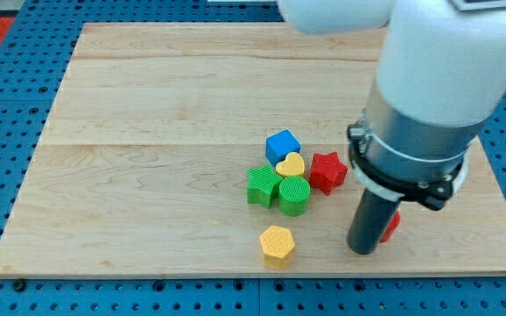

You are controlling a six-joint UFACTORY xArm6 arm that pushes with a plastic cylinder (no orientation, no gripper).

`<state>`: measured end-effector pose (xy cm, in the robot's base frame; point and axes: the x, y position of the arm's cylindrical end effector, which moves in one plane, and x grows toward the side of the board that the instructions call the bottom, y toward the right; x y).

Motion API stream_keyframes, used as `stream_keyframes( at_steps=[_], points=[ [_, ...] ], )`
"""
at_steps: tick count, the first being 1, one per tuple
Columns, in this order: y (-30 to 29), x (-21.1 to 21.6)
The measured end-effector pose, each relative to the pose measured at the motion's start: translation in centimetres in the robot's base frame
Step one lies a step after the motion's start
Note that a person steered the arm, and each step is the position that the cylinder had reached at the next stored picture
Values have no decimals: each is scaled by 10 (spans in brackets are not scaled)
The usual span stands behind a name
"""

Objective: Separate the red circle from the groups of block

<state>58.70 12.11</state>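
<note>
Camera view puts my tip (363, 248) down at about five o'clock on the desk (148, 132), and tucked right behind the rod at its three o'clock side is a sliver of red, most likely the red circle (392, 225), mostly hidden. No gripper on this arm, only the rod, so nothing spreads or pinches.

At about half past ten from the tip sits the cluster: red star (328, 171), yellow heart (291, 165), blue cube (282, 145), green star (262, 185) and green cylinder (294, 196), packed touching. Yellow hexagon (277, 245) sits alone just below them.

Risk, as I judge it: the circle lies near the desk's front edge, so a hard shove toward six o'clock could send it off. Push the wrong way and it rolls back into the red star. It could also slip round the rod.

Containers: none on show.
</note>
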Motion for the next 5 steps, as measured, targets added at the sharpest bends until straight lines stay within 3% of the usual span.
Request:
stream_keyframes(
  at_steps=[1, 3, 5],
  points=[
    [2, 22],
    [57, 15],
    [-21, -10]
  ],
)
